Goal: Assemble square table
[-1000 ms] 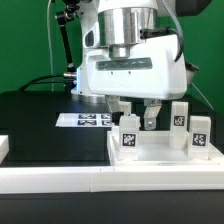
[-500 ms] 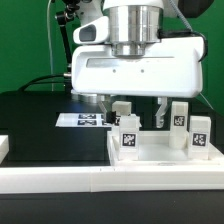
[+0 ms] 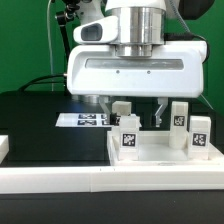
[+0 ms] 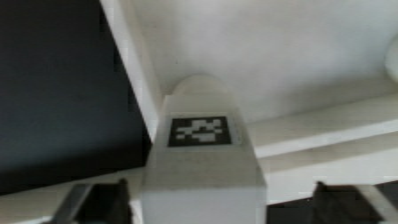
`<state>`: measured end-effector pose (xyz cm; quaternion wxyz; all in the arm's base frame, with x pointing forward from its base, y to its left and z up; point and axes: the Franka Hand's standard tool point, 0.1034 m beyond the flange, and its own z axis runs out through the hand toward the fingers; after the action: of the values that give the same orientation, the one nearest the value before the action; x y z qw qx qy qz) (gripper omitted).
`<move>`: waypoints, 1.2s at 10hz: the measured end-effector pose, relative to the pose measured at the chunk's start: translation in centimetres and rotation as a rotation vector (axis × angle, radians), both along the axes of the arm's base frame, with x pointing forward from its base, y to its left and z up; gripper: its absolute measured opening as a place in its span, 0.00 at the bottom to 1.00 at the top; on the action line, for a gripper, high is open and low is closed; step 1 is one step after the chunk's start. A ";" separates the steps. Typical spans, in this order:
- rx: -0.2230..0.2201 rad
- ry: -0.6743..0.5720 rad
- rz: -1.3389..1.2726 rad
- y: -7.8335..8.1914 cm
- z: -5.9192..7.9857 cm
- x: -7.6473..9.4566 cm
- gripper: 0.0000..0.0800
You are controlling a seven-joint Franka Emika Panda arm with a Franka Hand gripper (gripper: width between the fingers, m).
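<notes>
The square table's white slab (image 3: 165, 152) lies at the exterior view's right, with white tagged legs standing on it. One leg (image 3: 122, 108) stands between the fingers of my gripper (image 3: 133, 110), which hangs straight down over it. In the wrist view this leg (image 4: 201, 140) shows its tag, and a dark finger (image 4: 93, 202) stands on either side with a gap to the leg. The jaws are open and touch nothing. Three more legs stand behind this leg and to the right (image 3: 180, 115), (image 3: 201, 131).
The marker board (image 3: 85, 120) lies on the black table behind the slab. A long white rail (image 3: 90, 182) runs along the front. A white block (image 3: 3, 146) sits at the exterior view's left edge. A green wall stands behind.
The gripper has turned its broad face toward the exterior camera, with its fingers now on either side of a front leg.
</notes>
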<state>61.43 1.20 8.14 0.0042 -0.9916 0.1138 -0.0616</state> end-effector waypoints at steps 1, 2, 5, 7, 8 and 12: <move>0.000 0.000 -0.005 -0.1 0.0 0.0 0.48; -0.003 0.000 -0.010 -0.5 0.0 0.0 0.36; -0.001 -0.001 -0.033 -0.5 0.0 0.0 0.36; 0.005 0.000 -0.072 -0.7 0.0 0.0 0.36; 0.009 -0.001 -0.135 -1.0 0.0 -0.1 0.36; 0.014 0.006 -0.206 -1.1 0.1 -0.2 0.36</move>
<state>61.20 0.10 8.19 0.0045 -0.9748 0.2155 -0.0582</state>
